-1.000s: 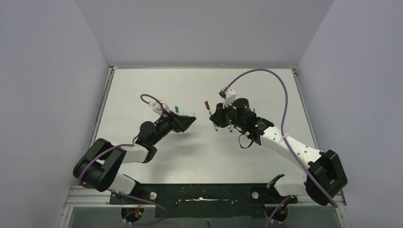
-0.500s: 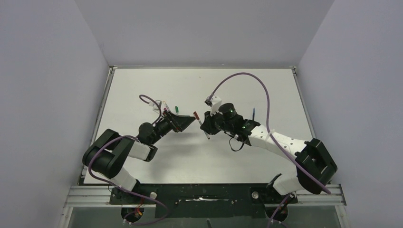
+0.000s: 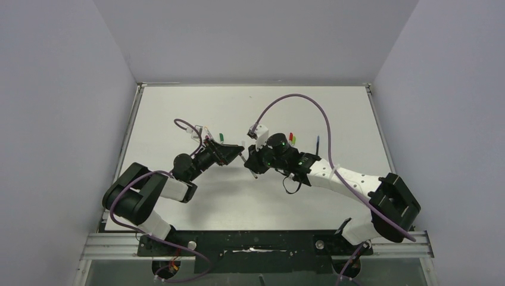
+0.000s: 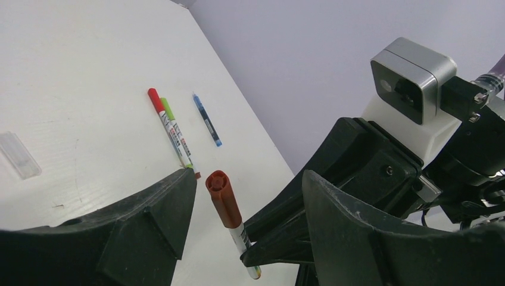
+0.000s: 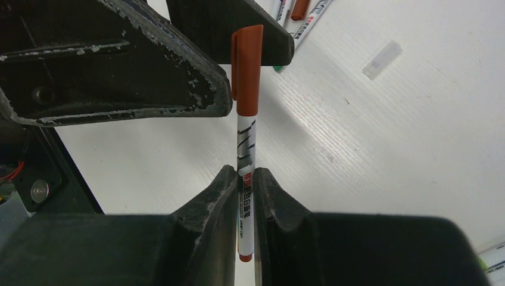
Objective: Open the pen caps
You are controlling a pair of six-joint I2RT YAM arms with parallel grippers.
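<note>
A white desk (image 3: 333, 107) with a finely ribbed surface sits inside a booth of plain, pale lavender walls (image 3: 250, 36). A small clear plastic strip (image 4: 19, 155) lies flat on the desk. A metal rail (image 3: 113, 248) runs along its near edge.

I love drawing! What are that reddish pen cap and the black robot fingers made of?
Pen cap: probably smooth, slightly glossy plastic, with a moulded clip. Black fingers: likely hard matte plastic, grainy, scuffed pale at the edges.

Rust-orange cap (image 5: 247, 65), white pen barrel (image 5: 246, 140).
</note>
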